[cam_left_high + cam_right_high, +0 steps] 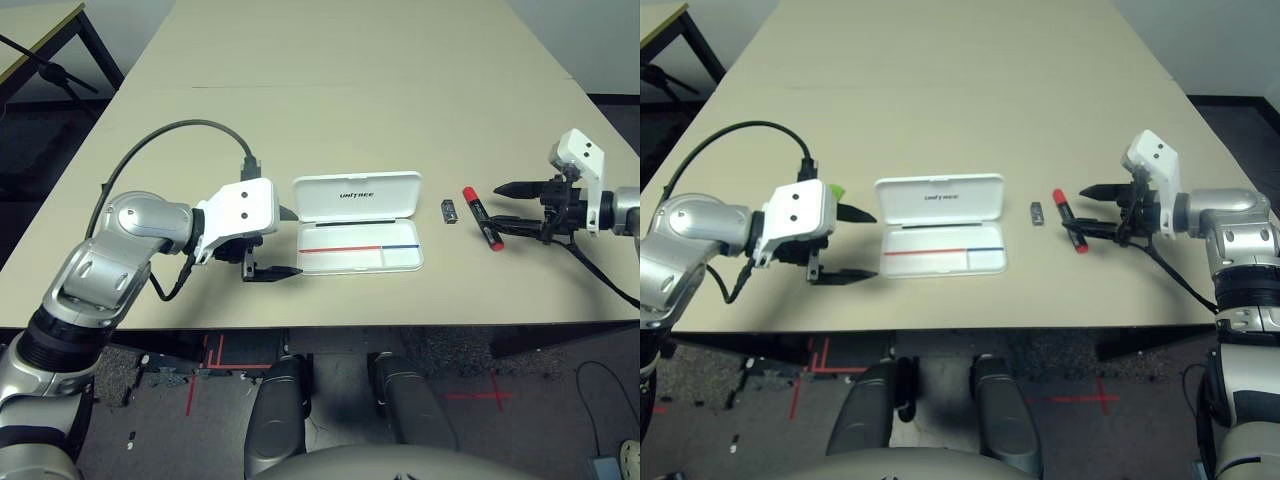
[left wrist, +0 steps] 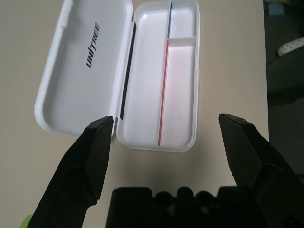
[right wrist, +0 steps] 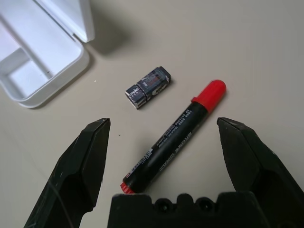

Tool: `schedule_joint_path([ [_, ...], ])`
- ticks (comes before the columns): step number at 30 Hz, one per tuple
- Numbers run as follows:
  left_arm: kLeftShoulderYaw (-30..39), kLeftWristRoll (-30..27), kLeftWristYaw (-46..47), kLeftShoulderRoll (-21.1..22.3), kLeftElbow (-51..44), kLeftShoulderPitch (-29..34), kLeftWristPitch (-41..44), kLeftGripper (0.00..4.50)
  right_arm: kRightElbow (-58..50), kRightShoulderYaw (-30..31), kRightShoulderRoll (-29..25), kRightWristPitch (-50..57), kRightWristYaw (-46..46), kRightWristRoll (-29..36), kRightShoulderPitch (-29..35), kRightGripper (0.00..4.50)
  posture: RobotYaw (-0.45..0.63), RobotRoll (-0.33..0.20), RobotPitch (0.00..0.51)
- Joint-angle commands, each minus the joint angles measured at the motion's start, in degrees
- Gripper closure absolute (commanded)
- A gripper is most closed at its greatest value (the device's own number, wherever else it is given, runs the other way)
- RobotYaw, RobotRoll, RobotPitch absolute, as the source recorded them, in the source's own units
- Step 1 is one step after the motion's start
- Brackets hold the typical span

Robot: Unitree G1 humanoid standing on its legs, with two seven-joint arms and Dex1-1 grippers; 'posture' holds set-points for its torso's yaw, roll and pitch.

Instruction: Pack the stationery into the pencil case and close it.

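Note:
The white pencil case (image 1: 357, 196) lies open at the table's middle, its "UNITREE" lid away from me and its striped tray (image 2: 180, 85) empty. My left gripper (image 1: 876, 245) is open, level with the case's left end and just short of it. A bit of the green highlighter (image 1: 837, 190) peeks out behind that gripper's white housing. Right of the case lie the small dark eraser and the red marker (image 3: 173, 142). My right gripper (image 1: 497, 206) stands open, with the marker lying between its fingers.
The beige table (image 1: 330, 90) runs far back and to both sides. Its front edge is close below the case. A black cable (image 1: 180, 125) loops above my left arm. Another table's corner (image 1: 30, 30) stands at the far left.

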Motion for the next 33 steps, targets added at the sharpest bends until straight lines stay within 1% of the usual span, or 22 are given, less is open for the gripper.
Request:
schedule_joint_path([
  [1, 2.58, -4.13, 1.84, -1.21, -2.03, 0.83, 2.34, 0.04, -4.5, -1.01, -0.54, 9.01, -4.27, 1.11, 1.09, 0.0, 0.03, 0.0, 0.157],
  [4, 3.61, -5.95, 2.69, -1.47, -2.91, 1.26, 2.82, 0.04, -7.06, -0.59, 0.01, 16.66, -9.24, 0.54, 0.69, 0.0, 0.03, 0.0, 0.159],
  [7, 3.99, -7.6, 3.55, -1.73, -3.53, 1.3, 3.4, 0.04, -9.31, -0.16, 1.09, 23.9, -14.48, 0.24, -1.51, 0.0, 0.03, 0.0, 0.159],
  [11, 3.14, -8.13, 4.33, -1.43, -3.91, 1.43, 3.24, 0.04, -12.21, 2.86, 0.67, 31.89, -17.55, -0.79, -5.48, 0.0, 0.03, 0.0, 0.158],
  [14, 2.43, -8.06, 4.7, -1.42, -4.02, 1.33, 2.9, 0.04, -12.43, 4.18, 1.37, 38.32, -20.45, -1.21, -8.8, 0.0, 0.04, 0.0, 0.157],
  [16, 1.67, -7.59, 4.99, -1.41, -4.27, 1.32, 2.51, 0.04, -13.16, 6.09, 1.2, 40.96, -21.69, -1.97, -9.96, 0.0, 0.05, 0.0, 0.156],
  [19, 0.82, -7.11, 5.39, -1.22, -4.57, 1.62, 1.98, 0.04, -13.92, 7.89, 0.85, 42.9, -22.07, -1.8, -10.24, 0.0, 0.05, 0.0, 0.154],
  [23, 0.59, -7.31, 6.02, -1.12, -5.09, 2.16, 1.87, 0.04, -11.93, 9.58, 1.46, 42.77, -22.39, -1.96, -10.05, 0.0, 0.07, 0.0, 0.15],
  [33, 0.14, -6.97, 6.91, -0.64, -5.69, 3.28, 1.08, 0.04, -6.27, 13.08, 5.27, 39.14, -23.88, -3.35, -9.0, 0.0, 0.09, 0.0, 0.144],
])
